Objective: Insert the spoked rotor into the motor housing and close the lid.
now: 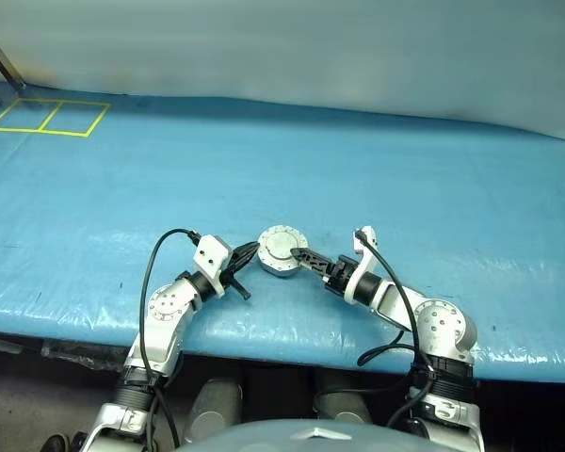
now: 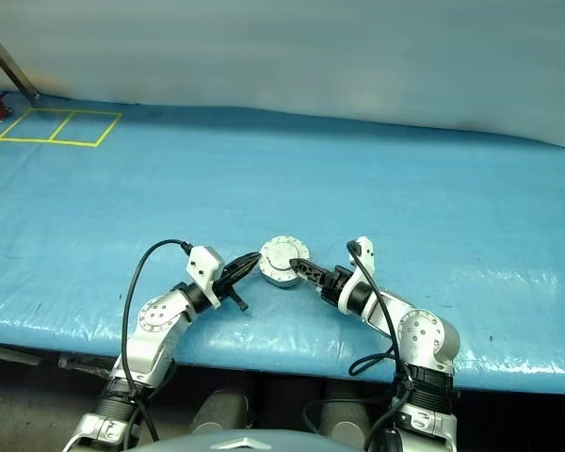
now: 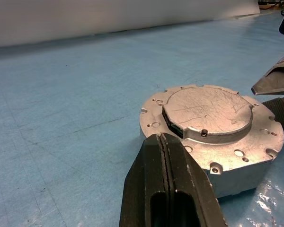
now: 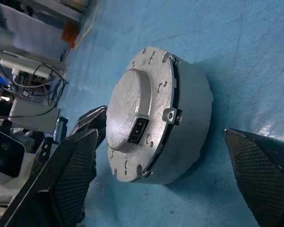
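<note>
The motor housing [image 1: 281, 252], a round silver casing, sits on the blue table near its front edge. Its grey lid [image 3: 206, 111] lies flat on top, with a small black socket in its side. The spoked rotor is hidden. My left gripper [image 3: 162, 137] is shut, and its tips rest against the housing's left rim. On the other side, my right gripper [image 4: 161, 156] is open. Its two fingers [image 4: 71, 175] stand on either side of the housing without touching it. In the right wrist view the left gripper's fingers [image 4: 91, 122] show behind the casing.
The table [image 1: 405, 169] is covered with a blue sheet, and its front edge runs just below both arms. Yellow tape rectangles [image 1: 47, 116] mark the far left corner. A pale backdrop closes off the far side.
</note>
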`<state>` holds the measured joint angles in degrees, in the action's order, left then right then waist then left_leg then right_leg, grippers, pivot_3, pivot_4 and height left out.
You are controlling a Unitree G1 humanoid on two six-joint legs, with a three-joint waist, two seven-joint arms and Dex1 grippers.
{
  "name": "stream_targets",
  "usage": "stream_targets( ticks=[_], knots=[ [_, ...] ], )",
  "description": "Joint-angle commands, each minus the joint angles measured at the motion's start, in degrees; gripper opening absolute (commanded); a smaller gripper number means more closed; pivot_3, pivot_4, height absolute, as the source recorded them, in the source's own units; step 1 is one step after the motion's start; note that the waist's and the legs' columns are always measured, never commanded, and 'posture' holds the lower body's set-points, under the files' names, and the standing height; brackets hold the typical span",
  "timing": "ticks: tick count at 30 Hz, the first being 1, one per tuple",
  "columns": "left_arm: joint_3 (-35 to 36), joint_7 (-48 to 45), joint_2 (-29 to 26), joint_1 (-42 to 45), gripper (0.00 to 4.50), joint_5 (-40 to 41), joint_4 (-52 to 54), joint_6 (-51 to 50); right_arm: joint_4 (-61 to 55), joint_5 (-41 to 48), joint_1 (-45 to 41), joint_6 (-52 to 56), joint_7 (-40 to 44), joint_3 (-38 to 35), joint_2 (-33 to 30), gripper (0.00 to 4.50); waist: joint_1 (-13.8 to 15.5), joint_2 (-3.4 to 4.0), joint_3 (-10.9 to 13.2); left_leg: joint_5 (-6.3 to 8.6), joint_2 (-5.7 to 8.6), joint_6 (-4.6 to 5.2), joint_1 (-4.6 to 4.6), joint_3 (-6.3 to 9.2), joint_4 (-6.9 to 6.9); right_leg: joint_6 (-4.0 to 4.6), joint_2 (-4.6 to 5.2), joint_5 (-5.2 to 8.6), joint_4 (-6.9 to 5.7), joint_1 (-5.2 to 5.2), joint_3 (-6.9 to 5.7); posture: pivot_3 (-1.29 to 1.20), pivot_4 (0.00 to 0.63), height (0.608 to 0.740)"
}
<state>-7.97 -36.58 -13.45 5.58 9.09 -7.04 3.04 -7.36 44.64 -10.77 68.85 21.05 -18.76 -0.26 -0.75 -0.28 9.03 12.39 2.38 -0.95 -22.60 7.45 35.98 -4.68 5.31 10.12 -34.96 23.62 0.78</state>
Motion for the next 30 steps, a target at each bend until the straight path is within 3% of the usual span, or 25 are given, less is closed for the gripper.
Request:
stream_targets(
  ticks=[1, 3, 5, 11, 20, 25, 30],
  knots=[
    [-1.66, -0.63, 0.13, -0.55, 0.0, -0.96, -0.39, -0.03, 1.89, 3.52, 0.31, 1.43, -0.98, -0.77, 1.96, 4.48, -0.06, 0.0, 0.0, 0.0, -0.01, 0.0, 0.0, 0.0, 0.0, 0.0, 0.0, 0.0, 0.0, 0.0, 0.0, 0.0, 0.15, 0.74],
    [-1.68, -0.59, 0.05, -0.64, 0.0, -1.07, -0.42, 0.09, 2.66, 5.01, -0.01, 1.48, -1.51, -1.53, 2.79, 4.48, -0.11, 0.01, -0.01, 0.0, -0.01, 0.0, 0.01, 0.0, 0.0, 0.0, -0.01, 0.0, -0.01, 0.0, 0.0, 0.0, 0.15, 0.74],
    [-1.7, -0.52, -0.05, -0.76, 0.0, -1.23, -0.46, 0.19, 3.31, 6.89, -0.54, 1.38, -2.31, -2.56, 3.49, 4.09, -0.11, 0.02, 0.0, 0.0, -0.01, 0.0, 0.0, 0.0, 0.0, 0.0, -0.01, 0.0, -0.01, 0.0, 0.0, 0.0, 0.15, 0.74],
    [-1.79, -0.09, -0.11, -0.95, 0.0, -1.88, -1.17, 0.77, 4.11, 11.06, -1.1, 1.22, -3.7, -4.42, 4.26, 2.26, -0.2, 0.07, 0.02, 0.0, 0.0, 0.0, -0.03, 0.0, -0.02, 0.0, 0.0, 0.0, 0.0, 0.04, 0.0, 0.0, 0.15, 0.74],
    [-2.1, -0.31, 0.03, -1.05, 0.0, -2.38, -1.82, 1.32, 4.65, 13.1, -0.9, 1.05, -5.76, -3.92, 3.58, 2.26, -0.33, 0.09, 0.02, 0.0, -0.01, 0.0, -0.03, -0.01, -0.02, 0.01, 0.0, 0.01, 0.0, 0.04, 0.0, 0.0, 0.15, 0.74],
    [-2.0, -0.16, 0.02, -1.14, 0.0, -2.53, -1.96, 1.74, 5.33, 11.18, -0.58, 0.05, -8.18, -2.71, 3.06, 1.14, -0.49, 0.13, 0.0, 0.0, -0.01, 0.0, -0.01, -0.01, -0.01, 0.0, 0.0, 0.01, -0.01, 0.02, 0.0, 0.0, 0.15, 0.74],
    [-1.21, 0.44, 0.36, -1.32, 0.0, -1.9, -1.87, 1.79, 5.26, 11.35, -0.39, -0.75, -8.44, -2.17, 2.68, 1.12, -0.64, 0.16, -0.02, 0.0, -0.02, 0.0, 0.0, -0.01, -0.01, 0.0, 0.0, 0.01, -0.01, 0.02, 0.0, 0.0, 0.15, 0.74]
  ],
)
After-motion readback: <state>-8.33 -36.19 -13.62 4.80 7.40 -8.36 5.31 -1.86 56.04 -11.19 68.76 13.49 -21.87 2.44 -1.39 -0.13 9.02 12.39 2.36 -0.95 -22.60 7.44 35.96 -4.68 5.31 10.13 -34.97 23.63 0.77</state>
